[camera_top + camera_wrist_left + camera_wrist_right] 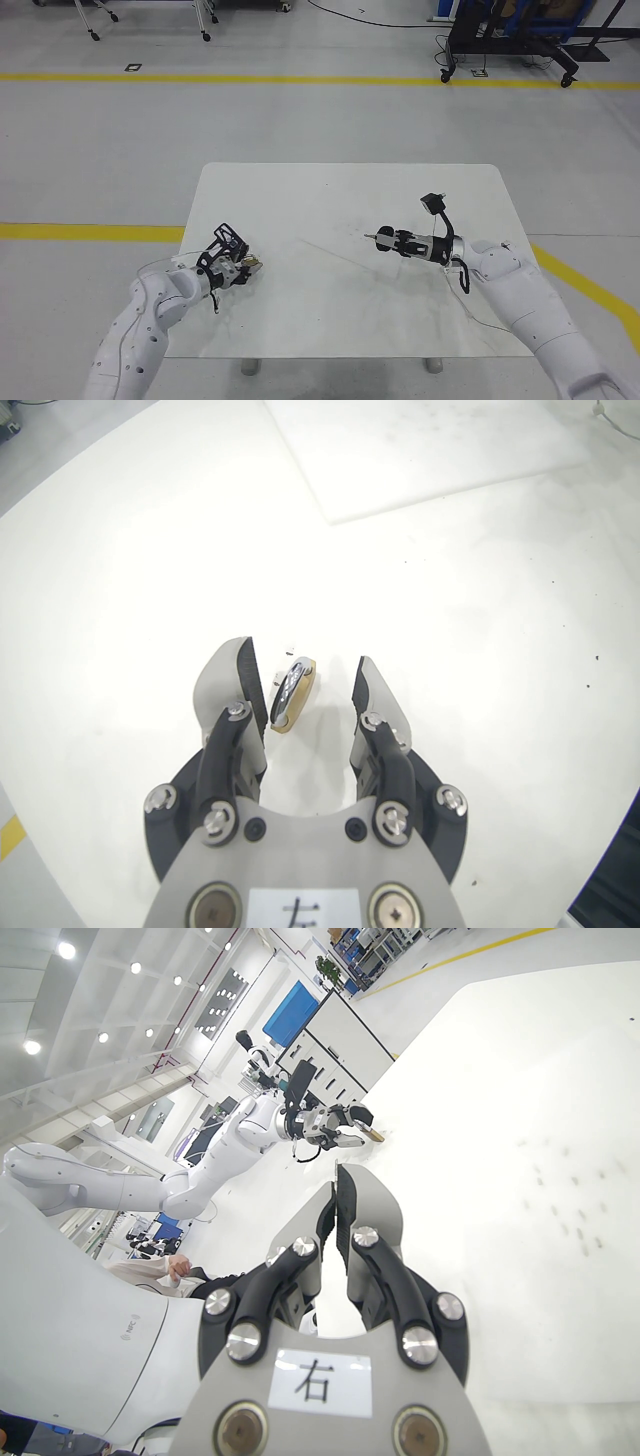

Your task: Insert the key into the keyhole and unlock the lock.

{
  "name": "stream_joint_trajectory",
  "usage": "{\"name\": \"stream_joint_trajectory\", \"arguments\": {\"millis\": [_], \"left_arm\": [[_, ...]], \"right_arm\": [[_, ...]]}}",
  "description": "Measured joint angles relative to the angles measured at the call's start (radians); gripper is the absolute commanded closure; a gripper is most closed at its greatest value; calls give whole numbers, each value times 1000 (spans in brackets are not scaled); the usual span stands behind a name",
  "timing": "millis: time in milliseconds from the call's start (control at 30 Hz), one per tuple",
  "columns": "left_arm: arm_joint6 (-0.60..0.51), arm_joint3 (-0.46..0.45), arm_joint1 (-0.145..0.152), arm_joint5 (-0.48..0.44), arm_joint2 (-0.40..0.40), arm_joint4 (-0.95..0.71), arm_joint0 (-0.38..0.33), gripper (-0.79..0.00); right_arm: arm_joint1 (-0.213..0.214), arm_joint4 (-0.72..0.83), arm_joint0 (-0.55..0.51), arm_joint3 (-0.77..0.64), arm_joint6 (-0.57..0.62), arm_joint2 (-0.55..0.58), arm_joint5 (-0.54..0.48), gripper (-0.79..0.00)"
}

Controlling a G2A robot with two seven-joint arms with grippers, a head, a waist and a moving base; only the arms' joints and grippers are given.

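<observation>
White glossy arms (150, 310), grey claws (305, 657), black ribbed pads (248, 680), silver screws (395, 817), black cables (447, 222)

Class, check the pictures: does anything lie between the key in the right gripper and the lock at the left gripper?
Nothing visible does. Only table surface separates the key, held in the shut right gripper, from the lock, which sits inside the open left gripper.
</observation>
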Motion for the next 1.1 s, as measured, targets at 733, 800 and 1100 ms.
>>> {"name": "stream_joint_trajectory", "arguments": {"millis": [733,800,1100], "left_arm": [[-37,-7,13,16,7,-44,-6,0],[-35,-2,14,18,12,-43,-11,0],[-29,10,16,50,20,-38,-26,0]], "right_arm": [[0,0,0,0,0,0,0,0],[0,0,0,0,0,0,0,0],[0,0,0,0,0,0,0,0]]}}
